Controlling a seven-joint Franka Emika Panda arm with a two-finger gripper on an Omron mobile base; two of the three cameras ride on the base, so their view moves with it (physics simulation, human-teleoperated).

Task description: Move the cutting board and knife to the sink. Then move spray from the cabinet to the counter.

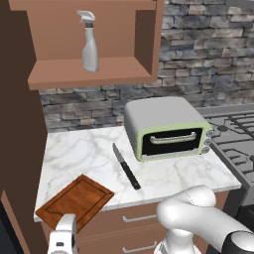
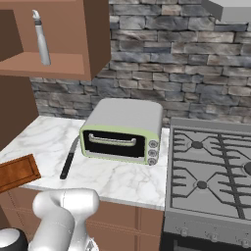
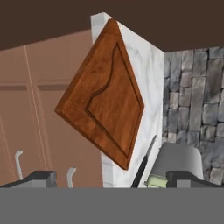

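Gripper (image 3: 109, 178) jaws spread wide, holding nothing; cutting board (image 3: 105, 94) ahead between them, knife (image 3: 144, 162) beyond. Left base view adds the spray (image 1: 89, 42) shelved in the cabinet (image 1: 74, 74).

Base views flank counter (image 1: 89, 154); hand view close, rolled, faces cutting board (image 3: 105, 96).

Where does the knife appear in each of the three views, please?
Left base view: knife mid-frame on the counter, left of the toaster oven.
Right base view: knife left of centre, left of the oven.
Hand view: knife lower centre-right.
Shared landmark: the toaster oven.
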